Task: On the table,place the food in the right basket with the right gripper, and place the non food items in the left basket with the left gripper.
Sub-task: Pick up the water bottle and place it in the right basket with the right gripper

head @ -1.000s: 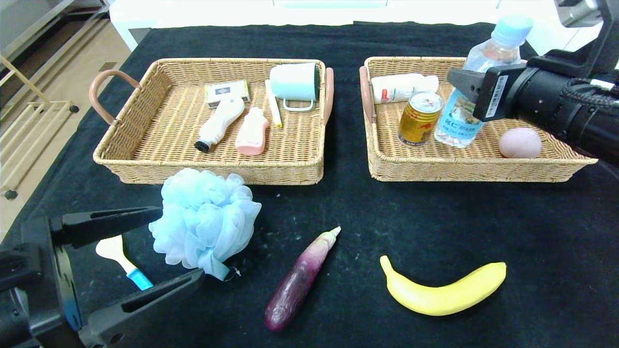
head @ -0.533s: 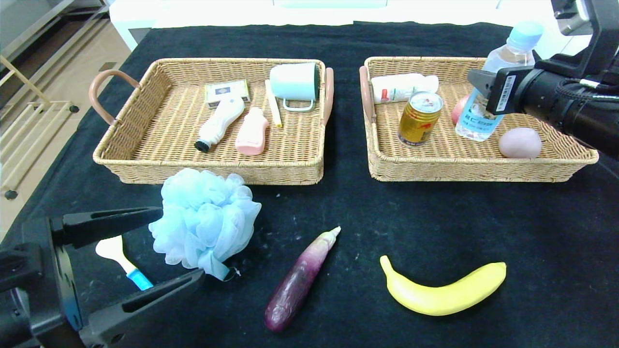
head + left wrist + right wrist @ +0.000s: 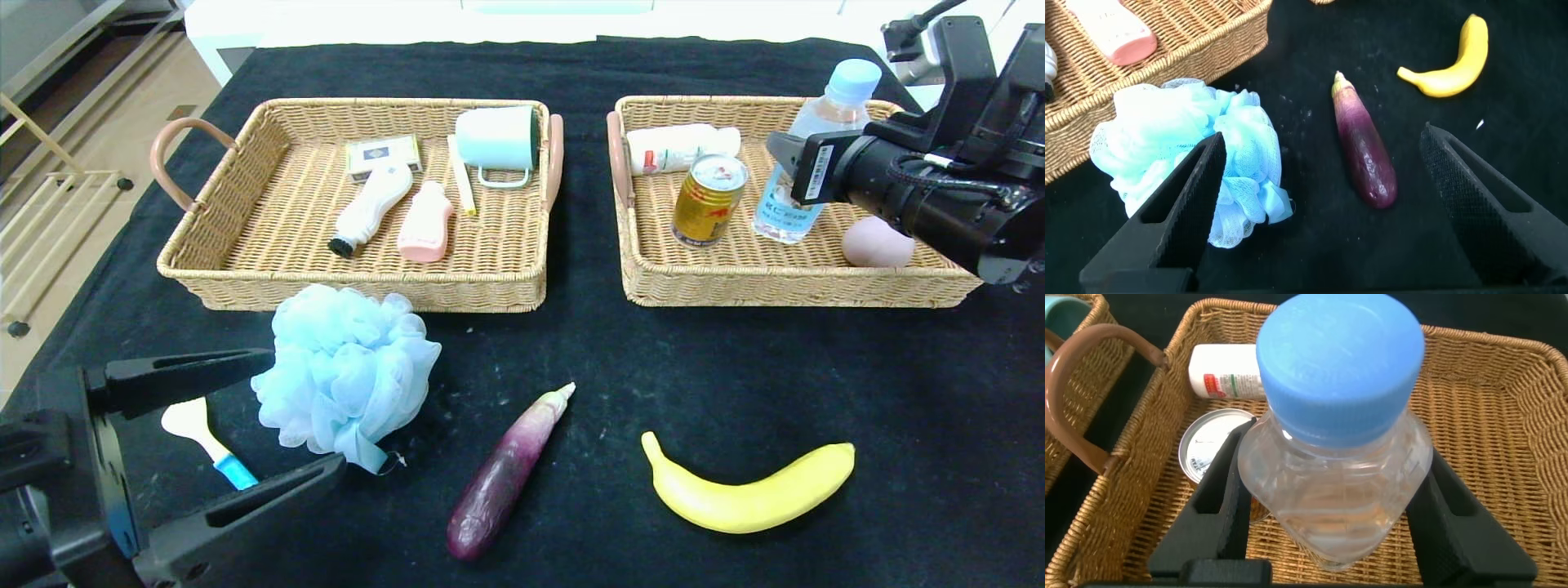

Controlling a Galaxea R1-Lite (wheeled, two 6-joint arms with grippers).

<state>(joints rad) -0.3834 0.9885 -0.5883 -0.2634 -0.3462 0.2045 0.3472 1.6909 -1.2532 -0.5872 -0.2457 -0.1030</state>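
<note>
The right end effector (image 3: 785, 157) grips the bottle (image 3: 804, 155) around its middle, one finger on each side, as the right wrist view shows. It holds the bottle upright, cap up, over the right basket (image 3: 784, 282). That makes sense, since a drink counts as food and food goes in this basket. The bottle's foot looks very low, at or near the basket floor, but I cannot tell if it touches. It sits between the can (image 3: 709, 200) and the peach (image 3: 878, 242), so there seems to be just enough room to set it down without a bump. A white tube-like thing (image 3: 682, 147) lies at the back of that basket too.

The right arm reaches in from the far right side, stretched out almost flat over the basket's edge, with the fingers pointing toward the middle of the tabletop (image 3: 735, 367).

The left end effector (image 3: 245, 420) is wide open and holds nothing. It waits well above the table near the front left corner, with its fingers pointing toward the pouf (image 3: 347, 371). The pouf sits just past the fingertips, in front of the left basket (image 3: 359, 286). The small scoop (image 3: 208, 445) lies below the open fingers, down on the cloth. Both are not food, so they belong in the left basket, which already has a cup (image 3: 498, 139) and some other things inside.

The eggplant (image 3: 506, 474) and banana (image 3: 751, 490) lie on the tabletop near the front. I think they go next into the right basket.
</note>
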